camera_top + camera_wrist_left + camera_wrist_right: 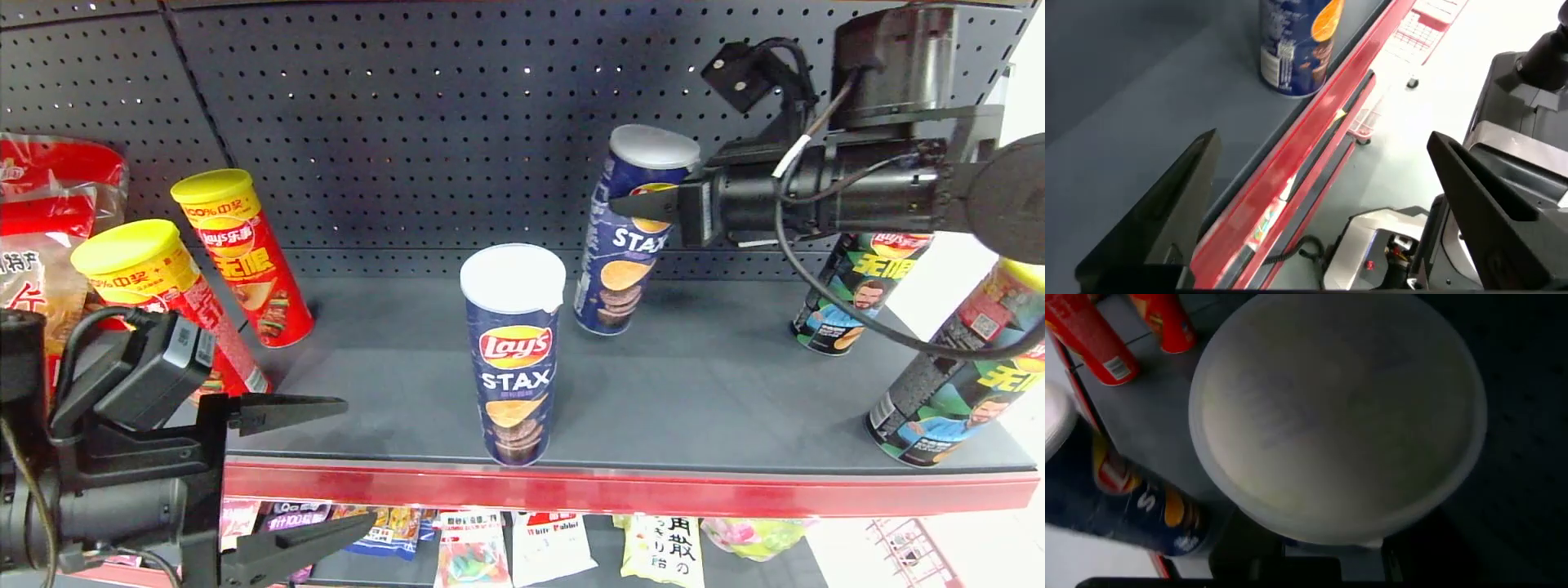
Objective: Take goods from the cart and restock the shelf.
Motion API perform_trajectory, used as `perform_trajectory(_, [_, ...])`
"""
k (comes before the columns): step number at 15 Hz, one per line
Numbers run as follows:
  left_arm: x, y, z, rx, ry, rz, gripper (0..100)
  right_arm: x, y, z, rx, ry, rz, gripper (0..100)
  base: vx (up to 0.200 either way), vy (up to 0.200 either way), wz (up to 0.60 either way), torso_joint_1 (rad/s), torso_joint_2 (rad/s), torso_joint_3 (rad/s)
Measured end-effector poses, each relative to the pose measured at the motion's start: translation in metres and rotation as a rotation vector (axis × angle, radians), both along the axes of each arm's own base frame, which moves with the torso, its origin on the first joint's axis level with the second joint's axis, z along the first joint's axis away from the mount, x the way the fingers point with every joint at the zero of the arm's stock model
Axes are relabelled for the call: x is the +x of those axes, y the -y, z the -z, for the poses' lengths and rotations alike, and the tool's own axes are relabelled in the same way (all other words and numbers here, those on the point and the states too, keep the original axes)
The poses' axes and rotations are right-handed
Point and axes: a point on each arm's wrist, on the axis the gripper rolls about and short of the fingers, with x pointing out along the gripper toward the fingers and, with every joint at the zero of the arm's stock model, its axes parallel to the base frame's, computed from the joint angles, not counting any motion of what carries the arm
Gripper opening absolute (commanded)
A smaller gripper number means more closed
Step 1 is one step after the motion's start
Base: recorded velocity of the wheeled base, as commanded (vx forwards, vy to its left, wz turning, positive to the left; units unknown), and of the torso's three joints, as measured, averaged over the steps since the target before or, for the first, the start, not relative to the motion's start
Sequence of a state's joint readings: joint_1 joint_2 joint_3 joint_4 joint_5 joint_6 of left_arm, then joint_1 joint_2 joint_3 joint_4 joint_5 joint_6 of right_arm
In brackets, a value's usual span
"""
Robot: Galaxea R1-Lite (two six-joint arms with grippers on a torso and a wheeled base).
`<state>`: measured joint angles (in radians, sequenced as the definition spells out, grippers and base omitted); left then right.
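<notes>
Shelf (702,392): grey deck with a red lip, cans stood on it.
Right gripper (645,204): jaws pinched on the upper part of the blue can (624,278).
Left gripper (359,459): jaws spread wide, nothing held, by the lip at the left.
Blue can: tilted, at the rear middle; base contact cannot be told.
Front can (514,359): upright, near the lip.
Red cans (245,253): stood at the left.
</notes>
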<state>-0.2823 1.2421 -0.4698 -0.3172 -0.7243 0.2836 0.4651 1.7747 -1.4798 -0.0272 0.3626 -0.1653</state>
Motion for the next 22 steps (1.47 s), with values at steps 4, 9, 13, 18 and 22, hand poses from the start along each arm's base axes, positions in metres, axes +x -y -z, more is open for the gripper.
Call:
perform_trajectory(4, [-0.011,-0.004,-0.004,-0.017,0.01,-0.032,100,0.018,-0.026,0.016,-0.013,-0.024,-0.039,0,0.0,0.0,0.0,0.0,0.0,0.0])
perform_trajectory(9, [-0.016,-0.005,-0.005,-0.02,0.021,-0.034,100,0.029,-0.038,0.025,-0.022,-0.037,-0.048,0,0.0,0.0,0.0,0.0,0.0,0.0])
perform_trajectory(13, [-0.017,-0.005,-0.005,-0.021,0.025,-0.033,100,0.032,-0.047,0.03,-0.025,-0.042,-0.063,0,0.0,0.0,0.0,0.0,0.0,0.0])
perform_trajectory(18, [-0.017,-0.005,-0.005,-0.021,0.026,-0.033,100,0.032,-0.057,0.034,-0.03,-0.048,-0.082,0,0.0,0.0,0.0,0.0,0.0,0.0])
perform_trajectory(22, [-0.017,-0.005,-0.005,-0.021,0.026,-0.032,100,0.03,-0.061,0.037,-0.037,-0.055,-0.086,100,0.0,0.0,0.0,0.0,0.0,0.0])
